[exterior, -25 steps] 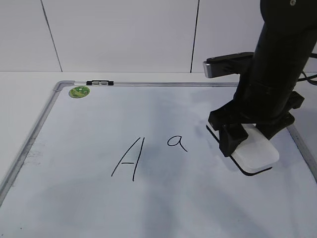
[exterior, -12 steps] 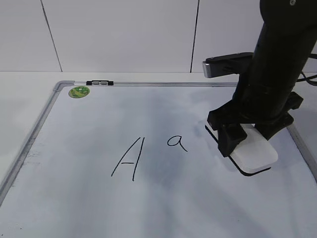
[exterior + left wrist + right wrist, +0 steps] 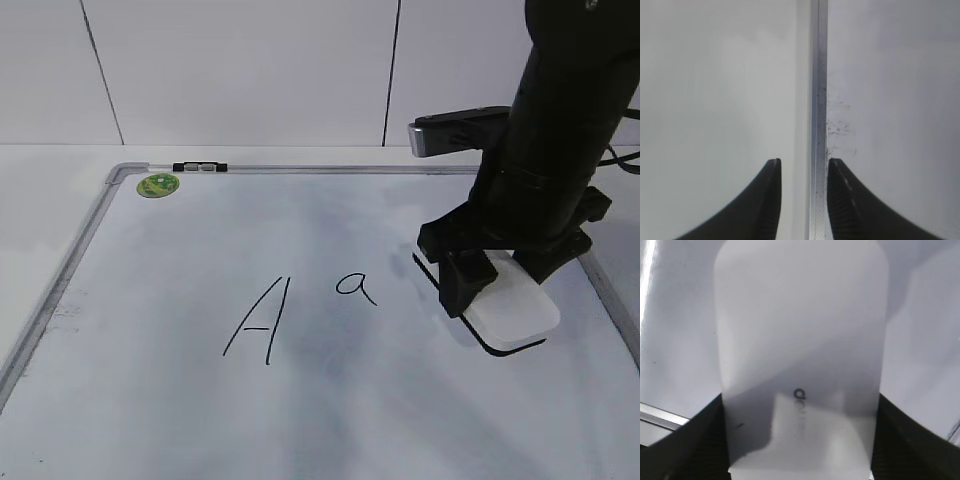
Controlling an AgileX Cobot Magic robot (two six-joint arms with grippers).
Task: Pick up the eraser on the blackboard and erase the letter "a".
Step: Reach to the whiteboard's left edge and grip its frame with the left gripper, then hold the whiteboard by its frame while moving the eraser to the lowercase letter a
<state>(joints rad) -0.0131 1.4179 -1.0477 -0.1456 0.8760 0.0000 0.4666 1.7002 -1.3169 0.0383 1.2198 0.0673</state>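
Exterior view: eraser point(image 3: 512, 308) half hidden under right gripper point(image 3: 503, 268).

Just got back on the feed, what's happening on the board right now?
The right gripper is clamped on the white eraser at the right side of the blackboard. The small "a" is unerased, just left of the eraser, beside the bigger "A". The left gripper sits open over the board's frame.
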